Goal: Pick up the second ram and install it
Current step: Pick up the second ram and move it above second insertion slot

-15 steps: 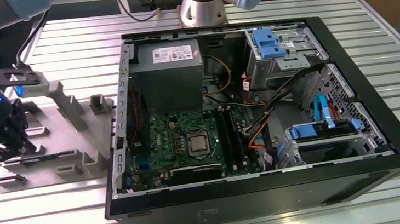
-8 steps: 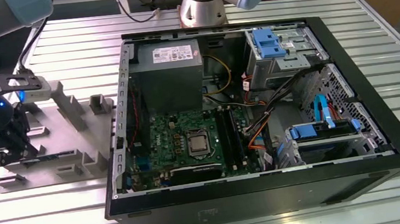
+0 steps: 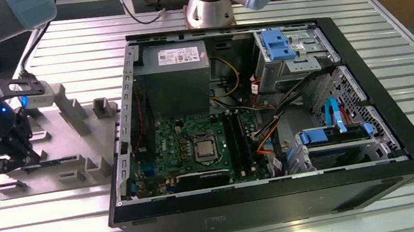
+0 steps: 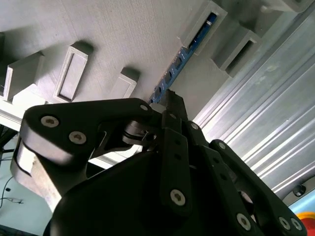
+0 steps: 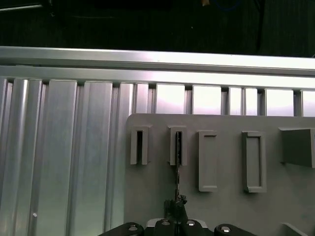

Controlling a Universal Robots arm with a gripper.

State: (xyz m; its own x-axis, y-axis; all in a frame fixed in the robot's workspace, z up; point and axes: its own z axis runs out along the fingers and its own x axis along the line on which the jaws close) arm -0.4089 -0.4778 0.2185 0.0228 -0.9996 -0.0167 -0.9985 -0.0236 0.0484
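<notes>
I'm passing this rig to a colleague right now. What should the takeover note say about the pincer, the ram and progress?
Pincer: low over the grey fixture plate, at the near end of the second ram; shut.
Second ram: standing on edge on the plate, its far end in a slotted block.
Done: pincer lined up at the ram.
Left: ram not yet lifted out, not yet on the motherboard in the open computer case.
</notes>
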